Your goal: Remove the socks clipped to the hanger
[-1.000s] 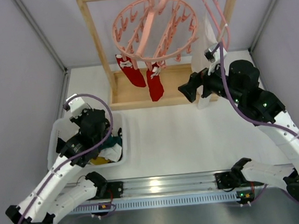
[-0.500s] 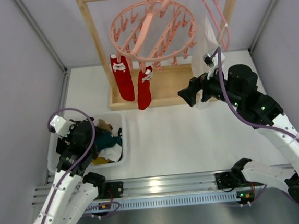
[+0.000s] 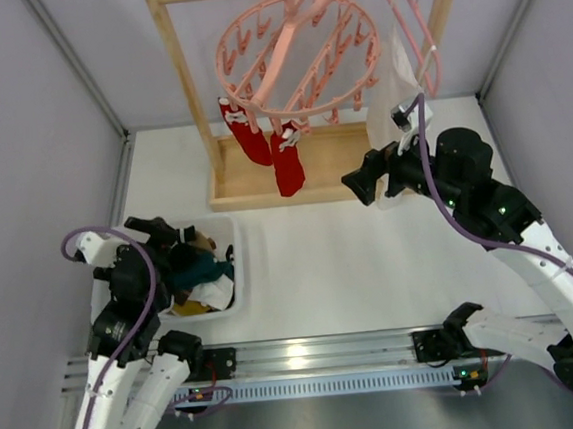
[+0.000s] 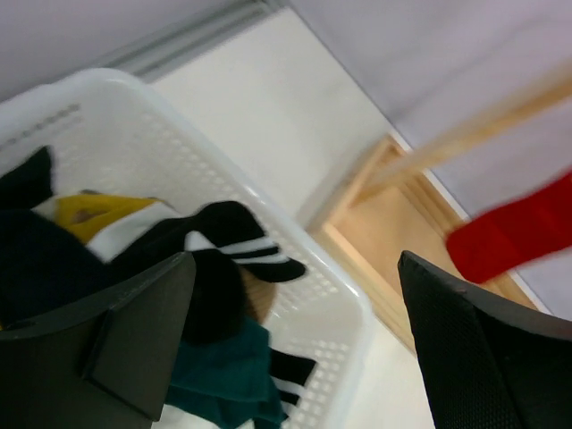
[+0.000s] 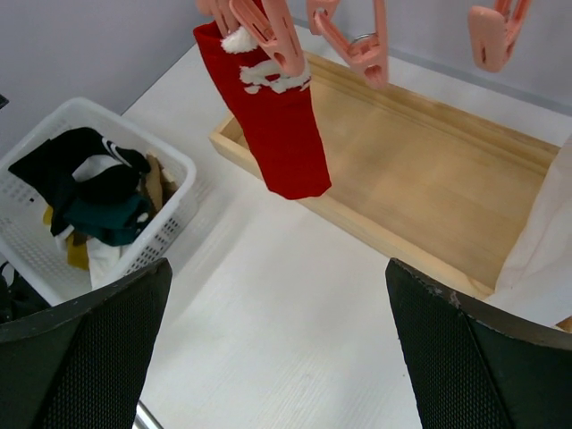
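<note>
Socks in red, two red socks (image 3: 288, 169), hang side by side from clips on the near-left rim of the pink ring hanger (image 3: 282, 49), above the wooden rack (image 3: 180, 83). The right hand (image 3: 357, 183) hovers over the desk (image 3: 321, 262) just right of them, fingers wide apart and empty. The left hand (image 4: 293, 268), likewise spread and empty, sits over the white basket (image 4: 344, 299), where a black sock (image 4: 228, 234) and a green sock (image 4: 223, 380) lie.

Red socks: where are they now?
Top view, upper centre: the red socks hang clipped under the pink ring hanger at its near-left rim, above the wooden tray.
</note>
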Controlling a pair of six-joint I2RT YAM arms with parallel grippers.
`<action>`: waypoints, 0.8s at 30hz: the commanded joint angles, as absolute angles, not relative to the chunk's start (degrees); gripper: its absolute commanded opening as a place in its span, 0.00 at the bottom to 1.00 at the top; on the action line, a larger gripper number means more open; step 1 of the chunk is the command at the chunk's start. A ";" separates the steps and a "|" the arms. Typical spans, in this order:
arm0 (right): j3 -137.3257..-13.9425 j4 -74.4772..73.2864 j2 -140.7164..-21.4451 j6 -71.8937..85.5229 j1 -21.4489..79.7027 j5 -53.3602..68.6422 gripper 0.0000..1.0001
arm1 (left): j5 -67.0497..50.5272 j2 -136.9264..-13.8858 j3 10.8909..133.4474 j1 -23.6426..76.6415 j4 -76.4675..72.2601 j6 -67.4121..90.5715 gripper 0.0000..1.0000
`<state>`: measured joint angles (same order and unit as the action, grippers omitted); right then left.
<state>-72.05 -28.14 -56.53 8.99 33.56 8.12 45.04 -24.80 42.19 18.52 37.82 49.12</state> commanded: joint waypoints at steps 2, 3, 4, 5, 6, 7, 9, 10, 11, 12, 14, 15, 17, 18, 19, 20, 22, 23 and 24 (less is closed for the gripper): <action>-68.39 -20.93 -52.74 11.77 33.05 4.49 0.99 | 23.60 -33.03 46.23 18.28 27.09 38.96 0.98; -67.77 -19.61 -52.30 12.56 33.05 3.70 1.00 | 15.38 -36.88 46.58 18.28 23.16 36.93 0.98; -67.50 -19.25 -51.34 12.74 33.05 3.52 0.99 | 10.77 -38.57 46.76 18.37 20.59 35.61 0.98; -67.24 -19.42 -51.07 12.83 33.05 3.25 0.99 | 6.63 -40.24 47.02 18.37 18.13 34.55 0.98; -67.15 -19.51 -50.72 12.92 33.05 2.90 0.99 | 0.33 -43.13 47.11 18.72 13.32 32.97 0.98; -66.97 -19.77 -50.10 12.92 32.96 2.81 0.99 | -2.87 -44.20 46.94 19.16 10.66 31.83 0.98; -66.54 -19.86 -48.79 12.57 32.96 2.90 0.99 | -5.62 -46.30 45.28 21.52 1.55 27.71 0.98; -66.01 -19.95 -48.34 12.39 32.96 3.25 1.00 | -6.58 -46.84 44.48 22.40 -2.51 26.12 0.98; -65.74 -20.04 -47.82 12.13 32.96 3.51 1.00 | -7.29 -47.54 43.86 23.20 -5.25 24.62 0.98; -65.48 -19.95 -46.94 11.87 32.96 4.65 0.99 | -8.08 -49.29 42.38 23.81 -7.80 22.52 0.98; -64.52 -19.60 -46.15 11.69 32.96 7.02 0.99 | -11.15 -51.58 41.23 23.91 -15.71 20.31 0.98; -64.25 -19.60 -45.62 11.60 32.96 7.64 0.99 | -11.51 -54.29 40.70 23.91 -18.08 19.08 0.98; -63.72 -19.51 -44.83 11.60 32.96 8.96 0.99 | -12.30 -57.38 40.52 23.91 -22.22 18.11 0.98; -63.55 -19.51 -44.22 11.51 32.96 10.36 1.00 | -11.96 -60.26 40.60 23.91 -23.45 17.76 0.98; -63.28 -19.42 -43.95 11.43 33.05 10.89 0.99 | -11.87 -61.68 40.52 23.91 -26.08 17.58 0.98; -63.11 -19.16 -43.68 11.43 32.96 12.12 0.99 | -10.91 -62.92 40.43 23.91 -27.41 17.23 0.98; -62.23 -18.63 -42.89 11.51 32.96 13.18 1.00 | -9.15 -66.43 40.78 23.91 -29.00 16.79 0.98; -61.79 -18.46 -42.54 11.34 32.96 13.79 0.99 | -9.58 -67.40 41.65 23.91 -30.31 16.27 0.98; -61.35 -17.76 -41.93 11.25 32.96 15.02 1.00 | -9.75 -69.50 41.92 23.91 -31.19 15.48 0.98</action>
<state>-62.39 -21.80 -43.42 11.70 33.56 10.79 -9.02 -66.92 41.04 23.86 -20.69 18.83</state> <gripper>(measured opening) 0.993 0.984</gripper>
